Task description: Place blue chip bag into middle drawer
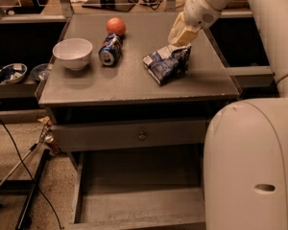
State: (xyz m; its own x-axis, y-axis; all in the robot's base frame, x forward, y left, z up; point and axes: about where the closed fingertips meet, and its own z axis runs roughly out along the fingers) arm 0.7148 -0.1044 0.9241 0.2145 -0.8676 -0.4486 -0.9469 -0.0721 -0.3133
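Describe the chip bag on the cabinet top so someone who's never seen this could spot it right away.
Start at the grey cabinet top above the pulled-out middle drawer. On its right half, right by the gripper, lies the blue chip bag. Unlike the blue soda can, white bowl and orange ball to its left, it is crumpled foil with white patches.
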